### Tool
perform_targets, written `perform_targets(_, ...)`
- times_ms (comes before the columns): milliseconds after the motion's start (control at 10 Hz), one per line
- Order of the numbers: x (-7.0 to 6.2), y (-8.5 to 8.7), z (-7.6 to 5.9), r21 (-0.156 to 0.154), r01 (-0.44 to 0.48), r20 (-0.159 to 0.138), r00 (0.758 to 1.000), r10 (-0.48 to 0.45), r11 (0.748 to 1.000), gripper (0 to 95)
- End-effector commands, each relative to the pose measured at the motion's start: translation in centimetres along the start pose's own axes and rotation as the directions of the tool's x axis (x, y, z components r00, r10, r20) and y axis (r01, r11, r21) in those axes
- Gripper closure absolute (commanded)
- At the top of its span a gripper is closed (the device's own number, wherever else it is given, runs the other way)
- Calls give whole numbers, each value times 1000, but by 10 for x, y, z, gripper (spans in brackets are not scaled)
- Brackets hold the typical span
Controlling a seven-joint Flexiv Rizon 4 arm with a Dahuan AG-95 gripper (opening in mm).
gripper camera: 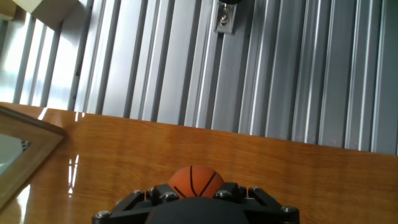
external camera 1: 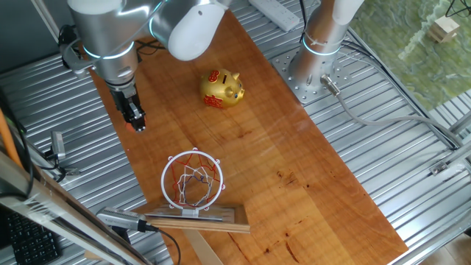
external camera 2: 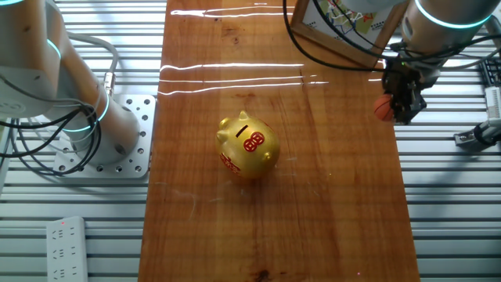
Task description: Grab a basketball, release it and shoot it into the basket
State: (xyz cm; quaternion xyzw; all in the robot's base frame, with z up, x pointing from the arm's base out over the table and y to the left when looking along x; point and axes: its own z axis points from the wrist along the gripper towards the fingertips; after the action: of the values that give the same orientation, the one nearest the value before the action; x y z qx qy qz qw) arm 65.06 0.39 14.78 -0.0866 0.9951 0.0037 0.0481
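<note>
**Ball in gripper, off to the side of the hoop: risks and placement**

One fixed view. Gripper (external camera 1: 135, 118) hangs over the board's (external camera 1: 294, 162) edge, near the ribbed metal bed (external camera 1: 59, 110). Ball (external camera 1: 131, 126) shows only as an orange sliver at the fingertips. Hoop (external camera 1: 193, 179) stands well apart, nearer the camera, its ring and net unoccupied; backboard (external camera 1: 197, 219) on its near side. Piggy bank (external camera 1: 221, 89) sits mid-board, clear of the gripper. Risk, as judged: a release from this spot would drop the ball beside the hoop, not into it, since the gripper is not over the ring. The ball would likely roll off the board into the metal slots.

The other fixed view. Gripper (external camera 2: 403, 98) is at the board's edge, fingers pinching the ball (external camera 2: 383, 107), which bulges out on one side of them. Risk, as judged: the grip looks off-centre, so the round ball could squirt free during travel.

Hand view. Ball (gripper camera: 196, 182) sits directly at the fingertips, seams visible, held above the board (gripper camera: 249, 168). Ring not in sight here, so aim cannot be checked from this camera. Backboard edge (gripper camera: 18, 149) enters at one side.
</note>
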Motion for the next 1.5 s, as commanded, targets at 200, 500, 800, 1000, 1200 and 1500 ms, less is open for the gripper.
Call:
perform_targets(200, -1, 1, 0, 2, -1, 0, 1000, 1, 1000, 950)
perform_targets(500, -3, 2, 0, 2, 4, -3, 1000, -4, 1000, 950)
perform_targets(800, -4, 2, 0, 3, 6, -3, 1000, -6, 1000, 950)
perform_targets(1000, -4, 2, 0, 4, 6, -3, 1000, -6, 1000, 950)
perform_targets(1200, -4, 2, 0, 4, 1, -5, 1000, -1, 1000, 950)
perform_targets(1500, -4, 2, 0, 8, 50, -2, 999, -50, 999, 950)
